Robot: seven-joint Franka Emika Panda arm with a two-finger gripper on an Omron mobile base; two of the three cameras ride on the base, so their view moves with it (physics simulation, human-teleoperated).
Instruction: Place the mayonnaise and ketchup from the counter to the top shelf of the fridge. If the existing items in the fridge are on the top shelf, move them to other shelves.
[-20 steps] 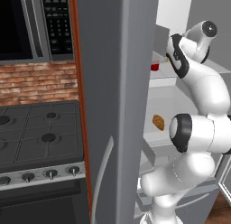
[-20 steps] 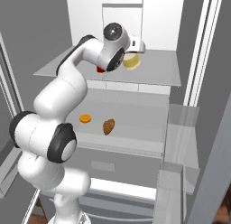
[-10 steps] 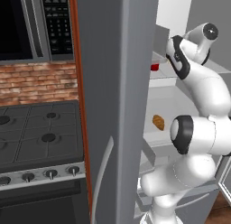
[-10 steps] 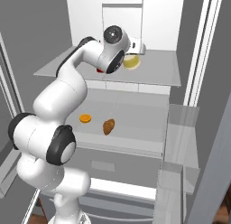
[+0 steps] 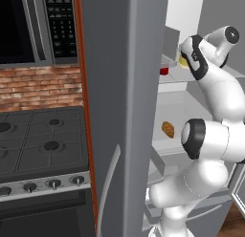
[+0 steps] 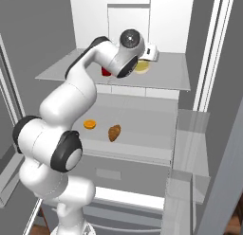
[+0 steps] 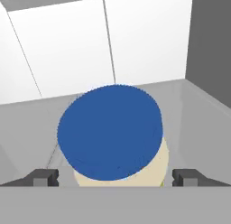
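The mayonnaise [image 7: 110, 130], a cream jar with a blue lid, stands on the fridge's top shelf [image 6: 171, 80]. My gripper [image 7: 116, 178] is open, with one dark fingertip [image 7: 45, 177] on each side of the jar and a gap at both. The jar [image 6: 142, 67] also shows under the hand in the right base view, and as a yellow patch [image 5: 183, 61] by the wrist in the left base view. The red ketchup [image 6: 106, 71] stands on the same shelf, to the jar's left, partly behind my arm. An orange-brown roll [image 6: 114, 132] lies on the shelf below.
A small orange fruit [image 6: 89, 124] lies left of the roll. The open fridge door [image 5: 124, 112] stands close on the arm's left, with a stove [image 5: 43, 145] and a microwave [image 5: 33, 26] beyond it. Door bins [image 6: 190, 149] stick out at the right.
The hand has shifted only slightly over the jar. The jaws are now open and the jar has shifted a little to the right.
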